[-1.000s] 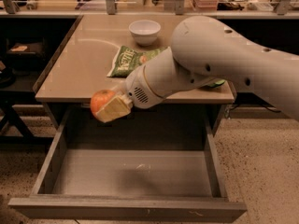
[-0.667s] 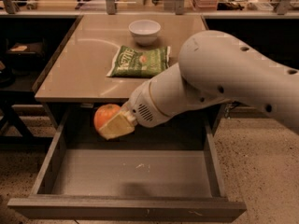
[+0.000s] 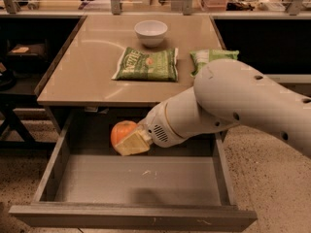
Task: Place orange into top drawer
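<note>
The orange (image 3: pixel 121 130) is a small round orange fruit held in my gripper (image 3: pixel 127 141), whose pale fingers are shut on it. The gripper holds it over the open top drawer (image 3: pixel 136 178), at the back left, well above the flat grey bottom and at about the height of the table top. My white arm (image 3: pixel 233 101) reaches in from the right over the drawer's right side. The drawer is pulled out wide, with its plain front panel (image 3: pixel 131 216) nearest the camera.
On the table (image 3: pixel 92 76) stand a white bowl (image 3: pixel 151 32) at the back, a green chip bag (image 3: pixel 147 64) in the middle and a second green bag (image 3: pixel 209 57) partly behind my arm. Dark shelving flanks the table on both sides.
The gripper with the orange has moved down from the table's front edge to over the drawer opening, and the arm has dropped lower and swung to the right.
</note>
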`<act>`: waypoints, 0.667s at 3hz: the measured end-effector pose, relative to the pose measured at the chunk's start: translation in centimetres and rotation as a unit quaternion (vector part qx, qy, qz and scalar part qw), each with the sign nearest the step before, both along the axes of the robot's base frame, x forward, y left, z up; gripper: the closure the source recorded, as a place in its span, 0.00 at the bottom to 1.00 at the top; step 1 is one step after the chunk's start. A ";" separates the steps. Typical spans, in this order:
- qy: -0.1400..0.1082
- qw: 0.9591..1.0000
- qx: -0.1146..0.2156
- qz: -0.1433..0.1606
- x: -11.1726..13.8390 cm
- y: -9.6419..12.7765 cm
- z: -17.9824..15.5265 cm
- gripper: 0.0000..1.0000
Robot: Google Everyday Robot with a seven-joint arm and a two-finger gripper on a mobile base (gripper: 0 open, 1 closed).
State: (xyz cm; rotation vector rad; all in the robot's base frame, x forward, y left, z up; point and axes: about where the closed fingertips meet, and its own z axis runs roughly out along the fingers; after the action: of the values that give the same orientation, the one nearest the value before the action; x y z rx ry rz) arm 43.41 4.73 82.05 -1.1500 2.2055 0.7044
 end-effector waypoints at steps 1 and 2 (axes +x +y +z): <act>0.013 1.000 0.021 -0.004 -0.3 0.3 -1.2 1.00; 0.026 0.999 0.042 -0.019 0.0 0.8 -4.5 1.00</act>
State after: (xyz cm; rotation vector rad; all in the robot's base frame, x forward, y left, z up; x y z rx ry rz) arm 43.37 5.50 77.52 -1.0569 2.2118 0.8113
